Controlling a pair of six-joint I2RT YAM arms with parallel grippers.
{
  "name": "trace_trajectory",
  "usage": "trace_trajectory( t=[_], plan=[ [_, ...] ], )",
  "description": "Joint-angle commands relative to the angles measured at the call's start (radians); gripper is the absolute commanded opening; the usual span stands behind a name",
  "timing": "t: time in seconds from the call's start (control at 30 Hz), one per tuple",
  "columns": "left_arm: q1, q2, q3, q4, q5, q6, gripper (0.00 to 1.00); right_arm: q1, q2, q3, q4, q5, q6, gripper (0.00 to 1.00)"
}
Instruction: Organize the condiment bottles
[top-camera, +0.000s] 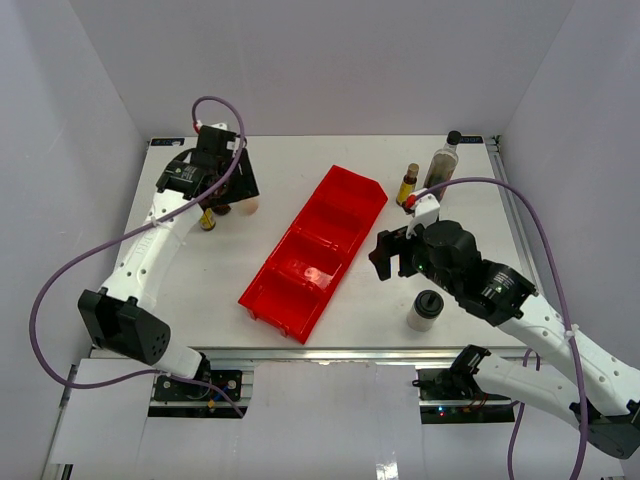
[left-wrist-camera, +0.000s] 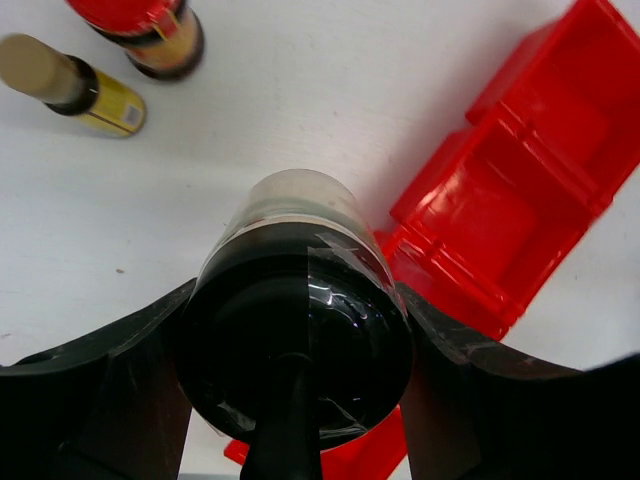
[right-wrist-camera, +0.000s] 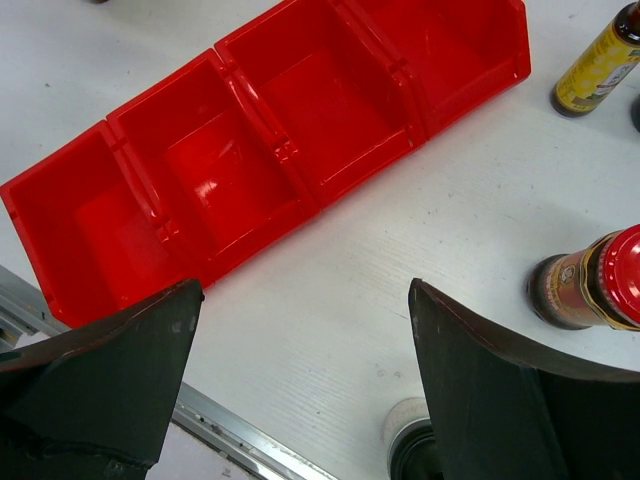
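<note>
My left gripper (left-wrist-camera: 300, 400) is shut on a short black-lidded jar (left-wrist-camera: 300, 320) and holds it above the table at the back left (top-camera: 248, 205). It is between a red-lidded jar (left-wrist-camera: 140, 30) with a slim yellow-labelled bottle (left-wrist-camera: 75, 88) and the red bin (left-wrist-camera: 520, 190). My right gripper (right-wrist-camera: 305, 380) is open and empty over the table beside the bin (top-camera: 320, 250). Near it stand another red-lidded jar (right-wrist-camera: 590, 285), a black-lidded jar (top-camera: 425, 308) and a slim bottle (top-camera: 408, 183). The tall dark bottle (top-camera: 441, 165) stands at the back right.
The long red bin (right-wrist-camera: 270, 130) lies diagonally mid-table, its four compartments empty. The table's metal front edge (right-wrist-camera: 230, 440) runs some way from my right gripper. White walls enclose the back and sides.
</note>
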Motion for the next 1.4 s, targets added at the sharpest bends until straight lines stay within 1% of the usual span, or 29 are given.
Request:
trace_trajectory(
  t=[0.0,0.07,0.13,0.2,0.33,0.53,0.67,0.8,0.9,1.07,1.13,1.3,1.37],
  plan=[
    [-0.065,-0.028,0.015,-0.045,-0.031,-0.021,0.0,0.0,-0.024,-0.006,0.05,0.028,-0.005,0.9],
    [-0.069,-0.042,0.001,-0.057,-0.048,-0.027,0.0,0.0,-0.024,-0.01,0.05,0.028,-0.007,0.9],
    [-0.086,-0.08,-0.028,-0.048,-0.013,-0.023,0.0,0.001,-0.024,-0.014,0.051,0.027,-0.009,0.9],
    [-0.127,-0.118,-0.063,-0.044,0.012,-0.024,0.0,0.0,-0.025,-0.016,0.053,0.026,-0.009,0.9],
    [-0.206,-0.229,-0.21,-0.049,0.02,-0.06,0.0,0.0,-0.028,-0.029,0.061,0.023,-0.015,0.9],
    [-0.349,-0.352,-0.429,-0.022,-0.016,-0.184,0.0,0.002,-0.025,-0.041,0.067,0.01,-0.017,0.9],
    [-0.45,-0.362,-0.472,-0.05,-0.071,-0.262,0.0,0.002,-0.014,-0.023,0.055,0.011,-0.019,0.9],
    [-0.519,-0.369,-0.512,-0.069,-0.143,-0.331,0.0,0.001,-0.013,-0.006,0.043,0.02,-0.025,0.9],
    [-0.533,-0.384,-0.544,-0.037,-0.171,-0.347,0.0,0.001,-0.013,0.001,0.038,0.013,-0.022,0.9],
    [-0.533,-0.38,-0.582,0.02,-0.177,-0.344,0.0,0.0,-0.013,0.008,0.034,0.007,-0.019,0.9],
    [-0.534,-0.367,-0.598,0.036,-0.184,-0.345,0.06,0.0,-0.017,0.005,0.035,0.009,-0.016,0.9],
    [-0.534,-0.328,-0.638,0.089,-0.185,-0.338,0.17,0.0,-0.023,-0.007,0.038,0.01,-0.014,0.9],
    [-0.534,-0.322,-0.648,0.112,-0.183,-0.335,0.25,0.0,-0.024,-0.01,0.037,0.014,-0.016,0.9]
  ],
)
